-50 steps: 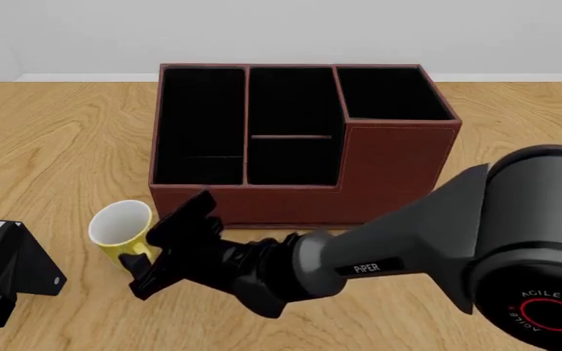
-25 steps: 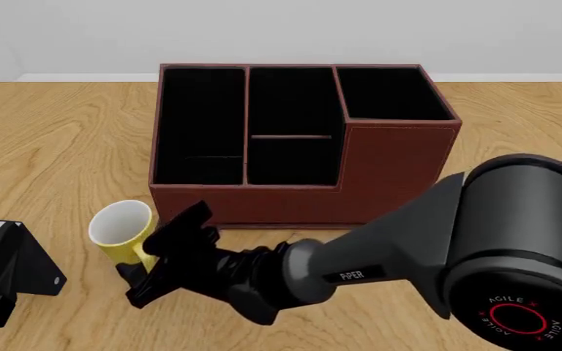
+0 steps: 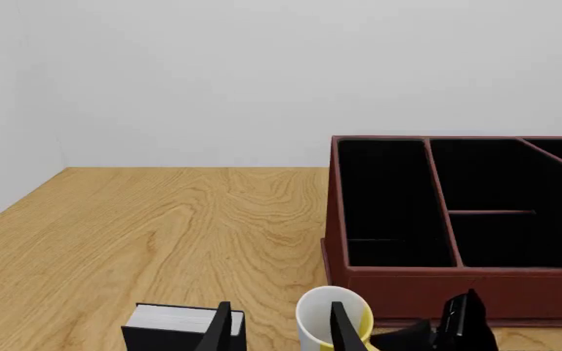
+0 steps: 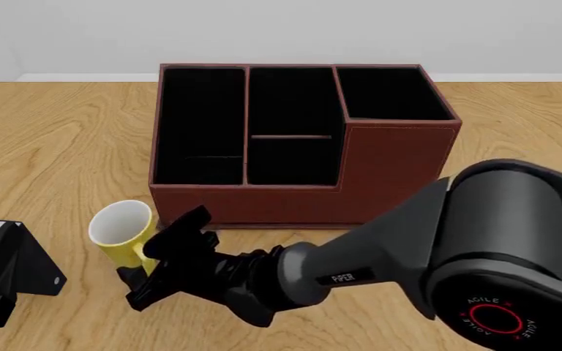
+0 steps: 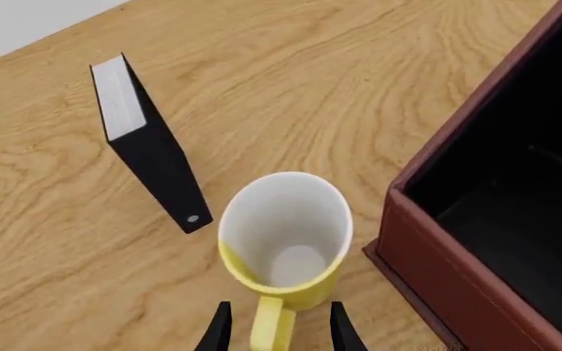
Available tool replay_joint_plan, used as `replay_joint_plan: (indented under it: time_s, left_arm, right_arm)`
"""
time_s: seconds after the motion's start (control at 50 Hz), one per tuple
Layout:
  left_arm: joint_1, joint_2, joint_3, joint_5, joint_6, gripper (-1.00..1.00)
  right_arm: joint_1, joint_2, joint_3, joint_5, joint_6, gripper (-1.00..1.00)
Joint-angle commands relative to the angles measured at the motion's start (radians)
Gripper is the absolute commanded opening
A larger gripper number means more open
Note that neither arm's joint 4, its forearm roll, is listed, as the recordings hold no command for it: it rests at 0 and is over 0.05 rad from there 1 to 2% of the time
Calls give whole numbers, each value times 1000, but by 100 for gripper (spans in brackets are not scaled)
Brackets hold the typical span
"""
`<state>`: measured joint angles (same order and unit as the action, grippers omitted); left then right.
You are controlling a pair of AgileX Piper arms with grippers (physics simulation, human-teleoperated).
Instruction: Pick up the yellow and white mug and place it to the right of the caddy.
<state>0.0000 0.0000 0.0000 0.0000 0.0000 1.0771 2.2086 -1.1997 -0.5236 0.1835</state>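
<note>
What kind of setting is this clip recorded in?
Likely a simulated desk or office tabletop: a bare wooden table against a plain white wall, holding a leather-look caddy, a black binder and a yellow and white mug.

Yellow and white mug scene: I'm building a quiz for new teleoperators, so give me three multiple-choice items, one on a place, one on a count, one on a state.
1. Where does the yellow and white mug stand?
A. Inside the caddy
B. On the table by the caddy's front left corner
C. To the right of the caddy

2. How many black-lined compartments does the caddy show?
A. Two
B. Four
C. Six

3. How is the right hand placed?
A. Open, fingers either side of the mug's handle
B. Shut on the mug's rim
C. Inside a compartment

Answers:
1 B: the front view shows the mug upright on the wood beside that corner.
2 B: three dividers split the caddy into four.
3 A: the right wrist view shows the handle between two spread fingers.
</note>
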Motion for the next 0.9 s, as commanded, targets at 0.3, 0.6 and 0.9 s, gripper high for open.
replay_joint_plan:
  time_s: [0.3, 0.6, 0.9]
  left_arm:
    - [0, 0, 0, 0, 0, 100]
    - [0, 0, 0, 0, 0, 100]
    - [0, 0, 0, 0, 0, 100]
  right_arm:
    - [-5, 7, -12, 17, -2, -100]
    - [-10, 5, -5, 5, -6, -100]
    - [-20, -23, 24, -15, -27, -100]
